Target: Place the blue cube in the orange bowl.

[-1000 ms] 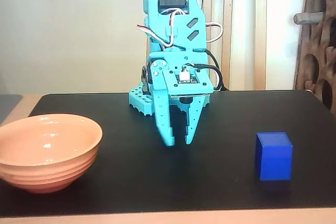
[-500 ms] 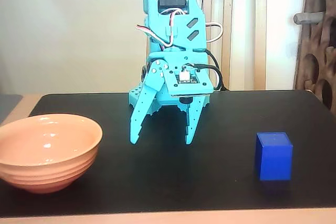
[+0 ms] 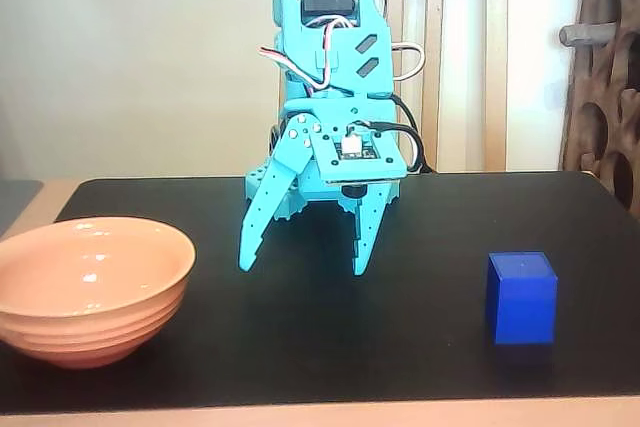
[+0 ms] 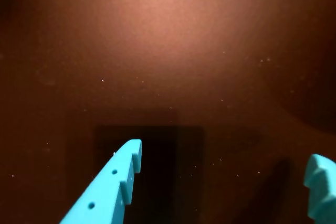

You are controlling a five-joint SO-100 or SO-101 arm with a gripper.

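Observation:
In the fixed view the blue cube (image 3: 521, 298) rests on the black table at the right, near the front edge. The orange bowl (image 3: 88, 287) stands at the front left, ridged outside and holding nothing. My turquoise gripper (image 3: 303, 269) points down at the middle of the table between them, open wide, with nothing between its fingers. It is well apart from both the cube and the bowl. The wrist view shows only the two fingertips (image 4: 113, 182) over bare dark table; cube and bowl are out of that view.
The arm's turquoise base (image 3: 275, 190) sits behind the gripper at the table's back. The black table top (image 3: 300, 347) ends in a wooden edge at the front. A wooden slatted panel and a perforated brown screen stand behind the table.
The gripper has opened: its left finger swung outward to the left from nearly touching the right finger. Cube, bowl and arm have stayed where they were.

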